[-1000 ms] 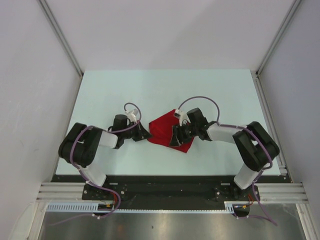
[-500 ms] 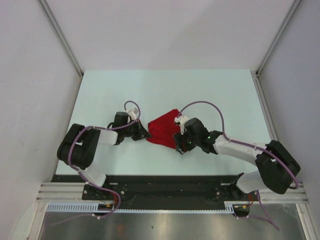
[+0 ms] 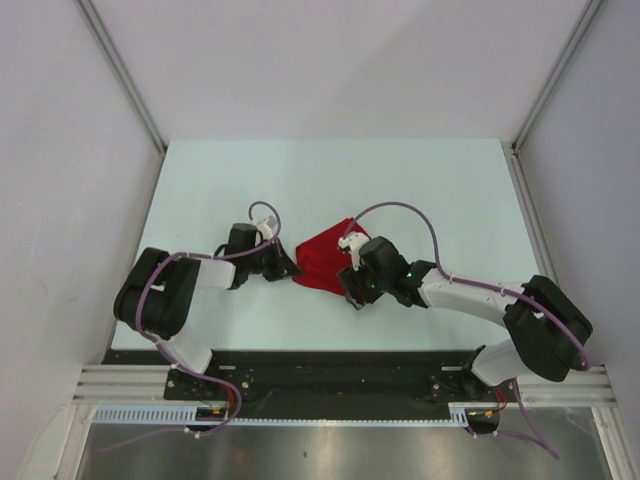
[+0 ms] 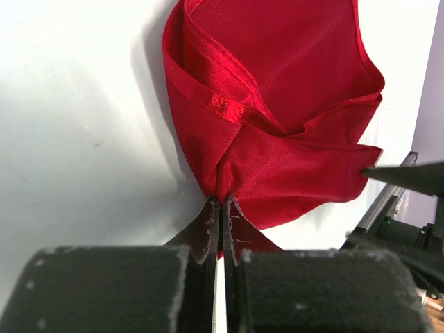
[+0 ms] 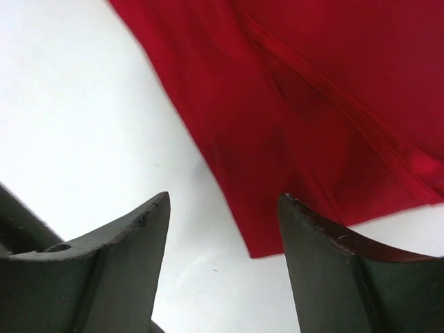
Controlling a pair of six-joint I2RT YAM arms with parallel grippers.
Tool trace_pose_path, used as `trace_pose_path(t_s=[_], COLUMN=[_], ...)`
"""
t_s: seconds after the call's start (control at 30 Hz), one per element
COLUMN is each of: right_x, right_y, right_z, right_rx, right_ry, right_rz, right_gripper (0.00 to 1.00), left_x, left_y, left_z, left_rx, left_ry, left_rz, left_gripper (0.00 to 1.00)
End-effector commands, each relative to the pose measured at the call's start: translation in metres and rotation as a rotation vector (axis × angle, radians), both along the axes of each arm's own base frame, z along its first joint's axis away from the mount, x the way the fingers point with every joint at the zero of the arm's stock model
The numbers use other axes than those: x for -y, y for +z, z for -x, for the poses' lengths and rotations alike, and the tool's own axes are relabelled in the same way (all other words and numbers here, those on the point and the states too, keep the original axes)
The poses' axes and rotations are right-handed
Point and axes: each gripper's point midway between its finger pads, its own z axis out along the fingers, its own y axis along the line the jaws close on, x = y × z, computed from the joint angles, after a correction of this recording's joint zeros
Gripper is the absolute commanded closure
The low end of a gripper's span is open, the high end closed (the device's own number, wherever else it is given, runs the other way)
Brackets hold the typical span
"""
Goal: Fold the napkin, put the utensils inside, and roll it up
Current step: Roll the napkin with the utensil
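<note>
Since a moment ago, the right fingers (image 3: 352,292) have slid a little to the left, along the near edge of the napkin (image 3: 322,258), while the left fingers (image 4: 212,218) have stayed where they were. The left fingers are pressed tight together and pinch one corner of the red napkin, so the cloth bunches up into folds right at their tips. The right fingers are spread wide apart and hold nothing. The napkin lies on the pale counter (image 3: 200,180) between the two arms, with the left fingers at its left corner and the right fingers over its near right edge. From above, the napkin looks like a small crumpled red patch, and the right arm hides part of it. The left wrist view shows the pinch up close, plus a shiny hem curving across the cloth. The right wrist view shows a pointed red corner lying flat on the counter between the open fingers, but I cannot tell if they touch it.
</note>
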Motion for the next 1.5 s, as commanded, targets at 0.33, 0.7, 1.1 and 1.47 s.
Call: trace_pose_path(t_s=[0.33,0.7,1.1,1.47], right_x=[-0.061,-0.053,-0.031,-0.039], right_y=[0.005,-0.032,-0.062,-0.053], right_z=[-0.051,-0.034,-0.001,0.009], right_rx=[0.193,-0.063,-0.333,-0.586], right_ry=[0.169,0.207,0.165,0.197], right_rz=[0.042,-0.028,-0.044,-0.304], right_gripper=[0.3,0.45,0.82,0.85], left_x=[0.0,0.002,-0.011,-0.015], left_y=[0.005,0.011,0.052,0.056], left_z=[-0.006,-0.01,-0.031,-0.021], left_rx=[0.017,0.029,0.133,0.212], left_ry=[-0.01,-0.013,0.073,0.069], left_rz=[-0.016,-0.004,0.055,0.047], left_gripper=[1.0,1.0,0.41,0.22])
